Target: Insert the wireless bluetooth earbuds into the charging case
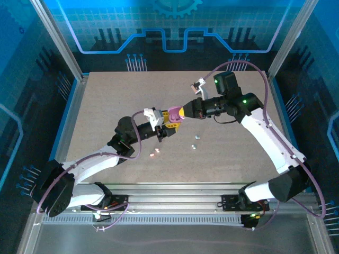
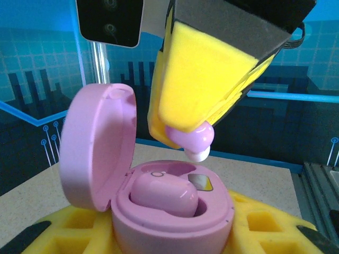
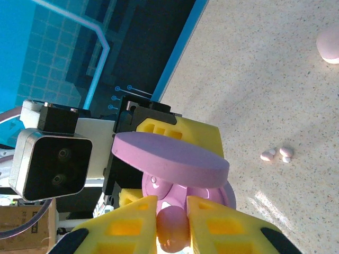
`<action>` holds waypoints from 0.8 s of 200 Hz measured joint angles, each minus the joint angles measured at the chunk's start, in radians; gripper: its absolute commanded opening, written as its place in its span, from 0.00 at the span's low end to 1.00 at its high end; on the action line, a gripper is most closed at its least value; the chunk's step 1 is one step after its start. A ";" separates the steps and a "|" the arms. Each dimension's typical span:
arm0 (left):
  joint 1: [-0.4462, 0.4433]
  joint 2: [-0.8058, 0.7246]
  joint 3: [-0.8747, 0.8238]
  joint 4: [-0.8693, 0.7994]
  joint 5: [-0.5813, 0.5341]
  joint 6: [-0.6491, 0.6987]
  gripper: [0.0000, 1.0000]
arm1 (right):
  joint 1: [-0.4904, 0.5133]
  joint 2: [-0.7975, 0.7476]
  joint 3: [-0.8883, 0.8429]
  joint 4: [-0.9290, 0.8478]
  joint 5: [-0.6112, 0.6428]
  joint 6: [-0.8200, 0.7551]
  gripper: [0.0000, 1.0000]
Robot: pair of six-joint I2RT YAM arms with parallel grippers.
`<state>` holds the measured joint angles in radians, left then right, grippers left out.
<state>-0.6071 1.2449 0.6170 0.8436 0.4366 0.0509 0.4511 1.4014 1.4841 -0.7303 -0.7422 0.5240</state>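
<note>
A purple charging case (image 2: 175, 227) sits between the yellow pads of my left gripper (image 2: 172, 235), which is shut on it. Its lid (image 2: 98, 148) stands open. One purple earbud (image 2: 164, 193) lies in the case's left well; the right well beside it shows a bare contact. My right gripper (image 3: 173, 227) is shut on a second purple earbud (image 3: 172, 230), which hangs just above the case (image 3: 212, 193), white tip down (image 2: 197, 154), apart from it. From above, both grippers (image 1: 168, 123) (image 1: 183, 112) meet mid-table around the case (image 1: 175, 117).
Loose earbuds lie on the table: a pale pair (image 1: 194, 141) right of the grippers and a pink pair (image 1: 154, 152) (image 3: 278, 154) nearer the left arm. A pale pink rounded case (image 3: 329, 45) sits at the edge of the right wrist view. Blue walls enclose the table.
</note>
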 measured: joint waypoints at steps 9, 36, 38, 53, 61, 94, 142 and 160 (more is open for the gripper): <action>0.000 0.000 0.000 0.003 0.003 0.000 0.33 | 0.000 0.000 0.000 0.003 0.000 0.002 0.20; 0.000 0.003 0.003 0.008 0.007 0.000 0.33 | 0.002 0.004 0.000 0.014 0.000 0.007 0.20; 0.000 0.004 0.003 0.009 0.007 -0.001 0.33 | 0.002 0.004 0.000 0.015 0.000 0.008 0.20; 0.000 0.005 0.003 0.012 0.007 -0.001 0.33 | 0.005 0.008 0.000 0.021 0.000 0.011 0.20; 0.000 0.006 0.003 0.013 0.007 -0.001 0.33 | 0.006 0.011 0.000 0.025 0.000 0.014 0.20; 0.000 0.007 0.003 0.015 0.007 -0.008 0.33 | 0.010 0.016 0.000 0.029 0.001 0.018 0.21; 0.000 0.017 0.003 0.013 0.006 -0.023 0.33 | 0.016 0.026 0.001 0.013 0.027 0.005 0.26; 0.000 0.019 0.003 0.007 0.006 -0.025 0.33 | 0.018 0.029 0.006 0.002 0.035 -0.004 0.29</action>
<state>-0.6071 1.2636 0.6201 0.8505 0.4431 0.0257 0.4686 1.4303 1.4899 -0.7288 -0.7074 0.5198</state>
